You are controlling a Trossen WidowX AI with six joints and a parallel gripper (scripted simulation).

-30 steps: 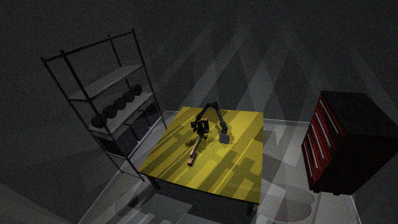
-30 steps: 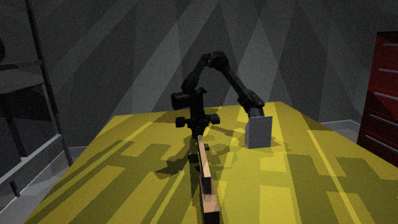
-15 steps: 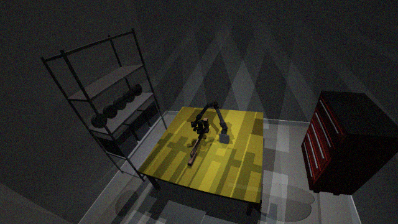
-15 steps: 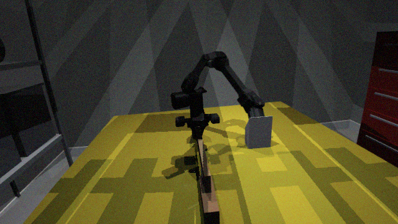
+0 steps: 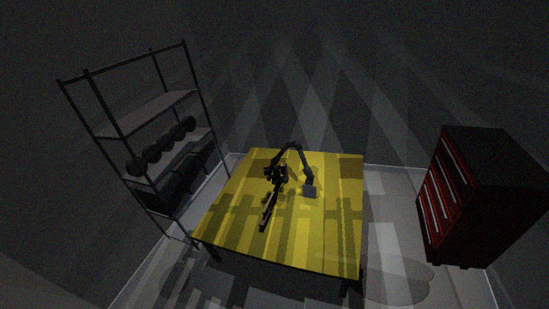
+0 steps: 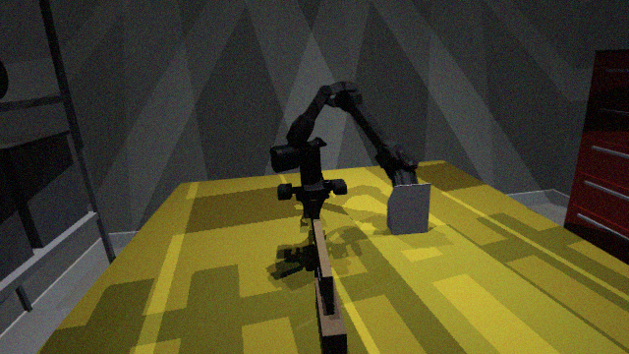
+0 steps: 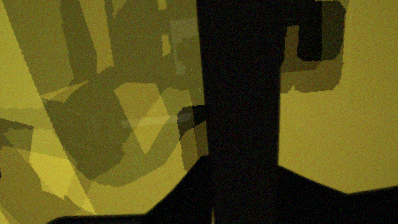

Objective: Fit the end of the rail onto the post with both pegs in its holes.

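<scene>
My gripper [image 5: 277,187] [image 6: 313,214] [image 7: 226,161] is shut on the wooden rail [image 5: 268,207] [image 6: 321,251] [image 7: 242,90], holding it near its robot-side end. In the wrist view the rail is a dark upright band between the fingers. In the exterior view it runs from the fingers to the low footboard block [image 5: 262,224] [image 6: 332,326], and its other end stands at the block's bracket; how deep it sits is too dark to tell. The post, its pegs and the rail's holes cannot be made out in the dark around the gripper.
The yellow table [image 5: 317,240] [image 6: 197,315] carries strong striped shadows. The grey block at the arm's base [image 5: 309,191] [image 6: 410,209] stands to the right of the rail. A shelf rack [image 5: 105,103] stands left of the table, and a red drawer cabinet [image 5: 450,189] [image 6: 601,172] to the right.
</scene>
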